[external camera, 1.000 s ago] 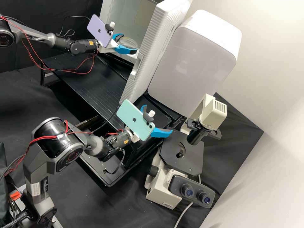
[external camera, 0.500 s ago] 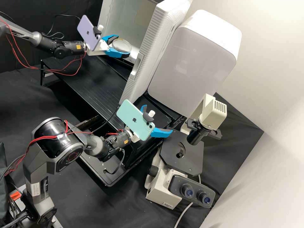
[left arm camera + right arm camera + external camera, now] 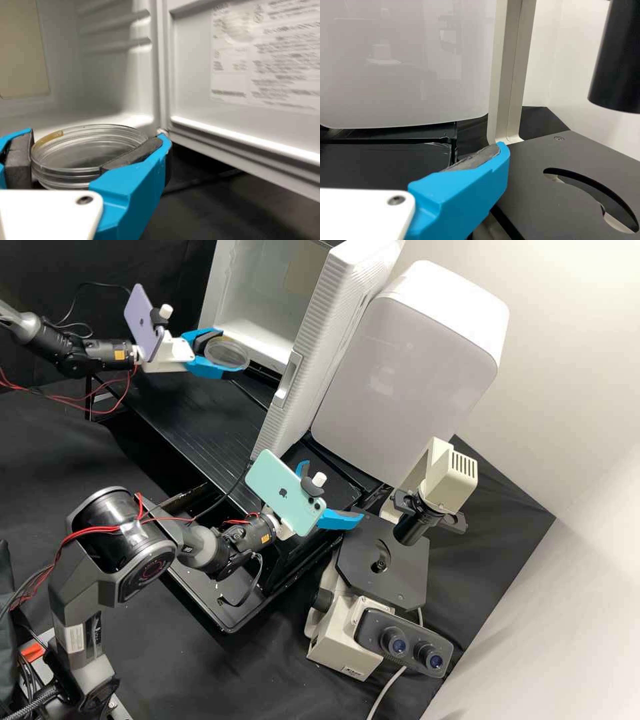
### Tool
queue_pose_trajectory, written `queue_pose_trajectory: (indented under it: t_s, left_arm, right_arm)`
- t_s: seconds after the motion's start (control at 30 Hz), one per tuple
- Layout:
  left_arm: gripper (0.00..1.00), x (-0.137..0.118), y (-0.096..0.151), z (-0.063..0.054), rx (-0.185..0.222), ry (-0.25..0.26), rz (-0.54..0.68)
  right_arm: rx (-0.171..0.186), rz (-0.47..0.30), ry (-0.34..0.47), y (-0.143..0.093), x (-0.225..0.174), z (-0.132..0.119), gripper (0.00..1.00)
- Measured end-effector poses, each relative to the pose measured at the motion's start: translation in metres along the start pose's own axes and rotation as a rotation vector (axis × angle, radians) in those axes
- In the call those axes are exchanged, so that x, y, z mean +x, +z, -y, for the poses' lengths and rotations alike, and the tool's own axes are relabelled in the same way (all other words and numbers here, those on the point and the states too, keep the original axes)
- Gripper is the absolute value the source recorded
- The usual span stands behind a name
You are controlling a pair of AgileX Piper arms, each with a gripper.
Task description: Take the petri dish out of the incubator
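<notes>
Left wrist view: left gripper (image 3: pixel 86 159) clamps a clear round petri dish (image 3: pixel 90 142) (apparently empty).

Left claw (image 3: pixel 230 352) with the petri dish (image 3: pixel 223 355) hangs in open air outside the incubator (image 3: pixel 267 293) mouth, open door (image 3: pixel 320 353) right beside. Right claw (image 3: pixel 347 517) is boxed in tighter: door edge close, microscope stage (image 3: pixel 383 567) just beside.

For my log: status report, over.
Left gripper shut on clear round plastic petri dish, just outside white incubator. Right gripper open, by black microscope stage. White door alongside.
</notes>
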Motion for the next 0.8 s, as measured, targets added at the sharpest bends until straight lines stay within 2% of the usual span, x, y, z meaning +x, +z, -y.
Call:
queue_pose_trajectory:
  t_s: [0.27,0.6,0.8]
  left_arm:
    - [0.00,-0.038,0.009,0.030,-0.043,-0.091,0.038]
    - [0.00,-0.064,0.016,0.044,-0.047,-0.108,0.071]
    - [0.00,-0.070,0.016,0.051,-0.083,-0.133,0.070]
  right_arm:
    - [0.000,0.000,0.000,0.000,0.000,0.000,1.00]
    - [0.000,0.000,0.000,0.000,0.000,0.000,1.00]
    - [0.000,0.000,0.000,0.000,0.000,0.000,1.00]
